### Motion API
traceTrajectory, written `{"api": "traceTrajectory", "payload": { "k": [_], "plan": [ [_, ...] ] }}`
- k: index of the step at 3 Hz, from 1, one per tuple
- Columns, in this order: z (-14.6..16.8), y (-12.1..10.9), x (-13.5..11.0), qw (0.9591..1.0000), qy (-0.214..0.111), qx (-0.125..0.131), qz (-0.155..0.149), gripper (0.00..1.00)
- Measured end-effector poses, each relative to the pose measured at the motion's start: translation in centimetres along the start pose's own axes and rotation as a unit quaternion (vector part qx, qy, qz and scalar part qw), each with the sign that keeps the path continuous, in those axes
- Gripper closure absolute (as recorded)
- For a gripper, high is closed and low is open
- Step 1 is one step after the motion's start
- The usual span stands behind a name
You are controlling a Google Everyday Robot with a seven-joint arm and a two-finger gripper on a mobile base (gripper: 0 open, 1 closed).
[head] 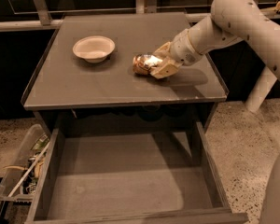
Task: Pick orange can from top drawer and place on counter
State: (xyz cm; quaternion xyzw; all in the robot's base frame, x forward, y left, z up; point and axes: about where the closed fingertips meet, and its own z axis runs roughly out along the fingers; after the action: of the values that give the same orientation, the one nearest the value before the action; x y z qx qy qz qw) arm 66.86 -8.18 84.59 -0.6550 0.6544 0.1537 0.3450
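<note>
Orange can sits between the opening jaws of the gripper, low on the counter; top drawer is seen empty; only full release is left.

The orange can, mottled orange-gold and brown, sits between the tan fingers of the cream gripper, above the grey counter.

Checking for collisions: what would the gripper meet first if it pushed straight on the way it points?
The orange can, between the gripper's jaws right of the white bowl; past it probably the counter itself, the bowl lying off that line.
</note>
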Motion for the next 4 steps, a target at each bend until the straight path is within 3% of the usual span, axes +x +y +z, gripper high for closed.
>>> {"api": "traceTrajectory", "payload": {
  "k": [3, 4],
  "plan": [
    [0.01, 0.00, 0.00, 1.0000, 0.000, 0.000, 0.000, 0.13],
    [0.02, 0.00, 0.00, 1.0000, 0.000, 0.000, 0.000, 0.00]
  ]
}}
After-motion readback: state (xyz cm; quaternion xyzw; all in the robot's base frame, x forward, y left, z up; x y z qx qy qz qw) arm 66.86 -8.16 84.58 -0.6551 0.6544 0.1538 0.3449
